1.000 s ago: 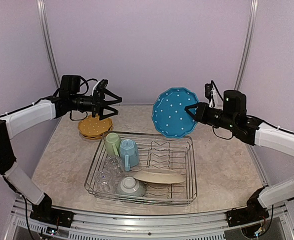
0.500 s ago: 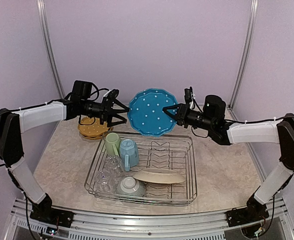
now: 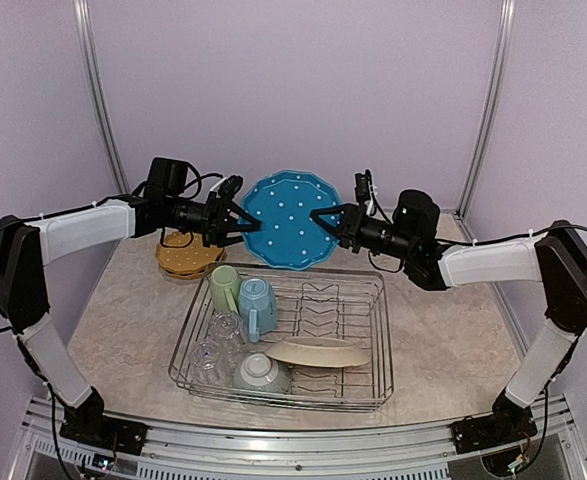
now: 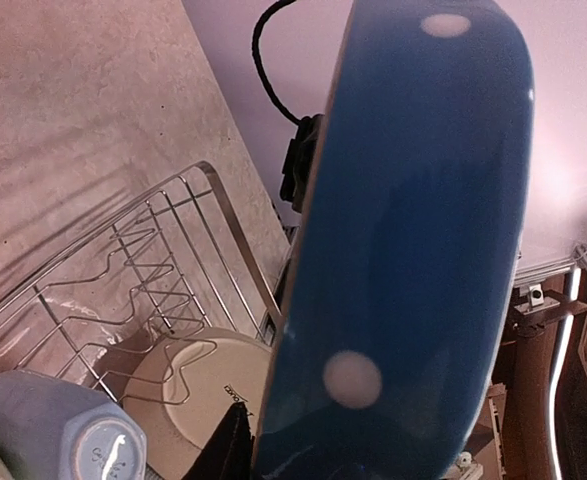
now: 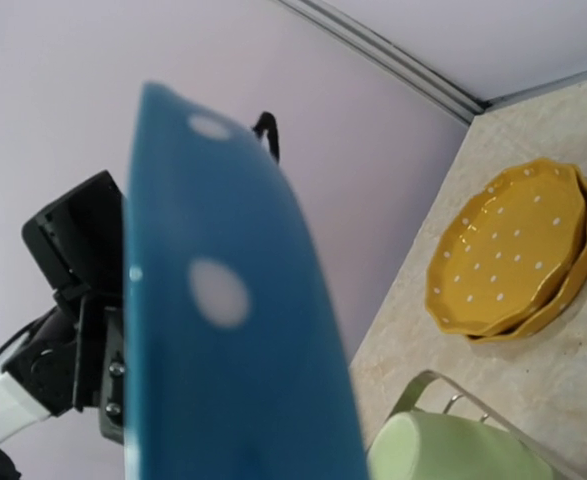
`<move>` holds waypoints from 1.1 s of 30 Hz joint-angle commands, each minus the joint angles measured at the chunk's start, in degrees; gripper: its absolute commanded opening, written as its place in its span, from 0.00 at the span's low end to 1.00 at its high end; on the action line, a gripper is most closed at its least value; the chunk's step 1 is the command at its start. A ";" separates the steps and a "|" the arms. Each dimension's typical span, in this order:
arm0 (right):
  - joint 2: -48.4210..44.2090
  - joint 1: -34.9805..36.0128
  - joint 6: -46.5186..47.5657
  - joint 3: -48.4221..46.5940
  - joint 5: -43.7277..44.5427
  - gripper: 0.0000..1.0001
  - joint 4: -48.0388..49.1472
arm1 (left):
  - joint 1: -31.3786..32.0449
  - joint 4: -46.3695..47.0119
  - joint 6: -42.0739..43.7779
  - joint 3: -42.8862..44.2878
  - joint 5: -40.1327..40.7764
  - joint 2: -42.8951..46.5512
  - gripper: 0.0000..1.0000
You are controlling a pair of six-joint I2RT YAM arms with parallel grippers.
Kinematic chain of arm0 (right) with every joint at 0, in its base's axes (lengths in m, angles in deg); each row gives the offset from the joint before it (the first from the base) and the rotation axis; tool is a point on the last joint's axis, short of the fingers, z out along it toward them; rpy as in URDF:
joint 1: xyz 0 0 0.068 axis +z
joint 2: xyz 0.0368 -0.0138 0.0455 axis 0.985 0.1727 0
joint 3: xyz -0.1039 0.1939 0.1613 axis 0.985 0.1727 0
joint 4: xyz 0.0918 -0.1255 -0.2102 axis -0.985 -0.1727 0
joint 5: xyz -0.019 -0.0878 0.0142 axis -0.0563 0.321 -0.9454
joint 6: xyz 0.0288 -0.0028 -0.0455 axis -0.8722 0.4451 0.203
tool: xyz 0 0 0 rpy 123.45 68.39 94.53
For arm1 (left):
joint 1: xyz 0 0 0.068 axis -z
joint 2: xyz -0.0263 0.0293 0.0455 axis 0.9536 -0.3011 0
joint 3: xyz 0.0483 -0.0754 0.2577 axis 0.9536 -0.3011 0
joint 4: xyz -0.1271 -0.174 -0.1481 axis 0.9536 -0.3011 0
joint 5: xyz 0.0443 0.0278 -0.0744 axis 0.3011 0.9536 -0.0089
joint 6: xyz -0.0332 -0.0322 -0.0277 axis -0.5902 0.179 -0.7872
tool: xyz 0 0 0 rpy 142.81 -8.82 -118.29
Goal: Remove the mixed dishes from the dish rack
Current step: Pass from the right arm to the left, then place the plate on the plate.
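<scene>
The blue dotted plate (image 3: 291, 220) hangs on edge in the air above the back of the dish rack (image 3: 383, 330). My left gripper (image 3: 247, 222) is shut on its left rim and my right gripper (image 3: 321, 218) is shut on its right rim. The plate (image 4: 413, 250) covers the middle of the left wrist view, with one dark finger (image 4: 225, 452) against it. It also blocks the right wrist view (image 5: 233, 350), hiding the right fingers. The rack holds a pale green mug (image 3: 223, 288), a light blue mug (image 3: 257, 303), clear glasses (image 3: 218, 345), a grey-green bowl (image 3: 261, 373) and a cream plate (image 3: 318, 352).
Yellow dotted plates (image 3: 186, 255) are stacked on the table behind the rack's left corner, below my left arm, and show in the right wrist view (image 5: 508, 255). Purple walls close in the back and both sides.
My right gripper carried the blue plate leftward to the middle. My left gripper moved right to meet it and closed from wide open onto the plate's left rim.
</scene>
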 commanded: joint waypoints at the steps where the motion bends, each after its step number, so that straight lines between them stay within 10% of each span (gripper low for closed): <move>1: 0.28 1.04 -1.30 -3.50 -0.58 0.00 11.07 | 0.41 -1.67 0.95 1.31 0.28 -1.08 0.24; 9: 0.95 1.12 -1.04 -2.02 -0.40 0.01 11.40 | 0.33 -4.05 3.07 1.87 2.04 -0.40 0.00; 17: -2.56 1.14 4.28 -0.64 2.57 0.69 2.52 | -2.26 -6.84 5.45 2.57 4.72 1.66 0.00; 22: -3.95 0.96 5.90 -0.37 4.25 0.93 -2.20 | -5.09 -5.55 3.98 2.15 3.95 2.52 0.00; 33: -10.46 -0.09 12.30 1.54 10.43 1.00 -15.81 | -16.49 -8.23 2.17 1.06 11.21 5.63 0.00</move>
